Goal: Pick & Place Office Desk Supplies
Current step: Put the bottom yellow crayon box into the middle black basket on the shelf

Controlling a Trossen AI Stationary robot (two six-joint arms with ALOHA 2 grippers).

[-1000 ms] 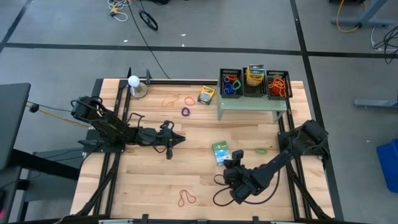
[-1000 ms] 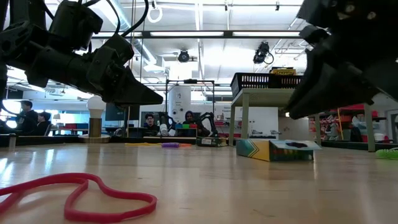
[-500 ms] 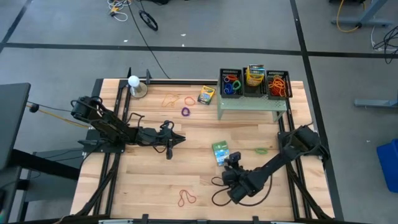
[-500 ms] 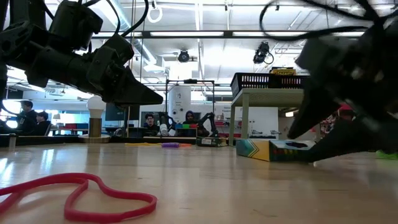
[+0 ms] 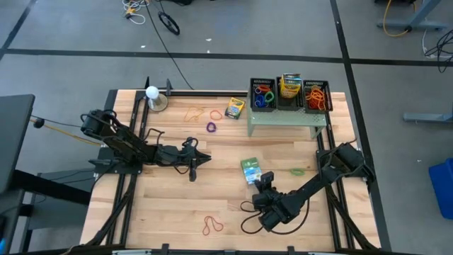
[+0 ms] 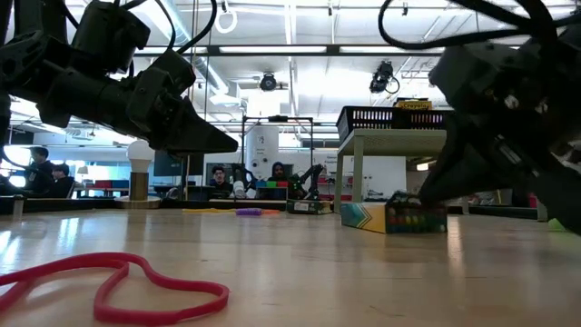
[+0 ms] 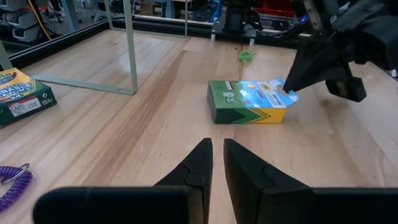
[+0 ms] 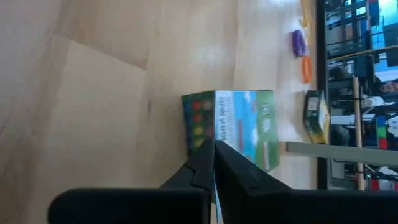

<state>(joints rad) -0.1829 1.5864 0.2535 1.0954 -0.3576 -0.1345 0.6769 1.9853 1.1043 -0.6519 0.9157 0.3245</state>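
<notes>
Crayon box (image 5: 250, 171) lies flat on the table, in front of the pale green stand (image 5: 287, 118) | right gripper (image 5: 266, 182) at its near end, fingers pinched on the box's open flap | long axis toward the stand | left gripper (image 5: 204, 159) nearly closed, empty, farther off

No text can be read for certain. The crayon box (image 7: 249, 102) lying on the table shows printed panels and a small round emblem, but its lettering is illegible; the second crayon box (image 7: 22, 94) carries large lettering on a yellow panel, unreadable too.
</notes>
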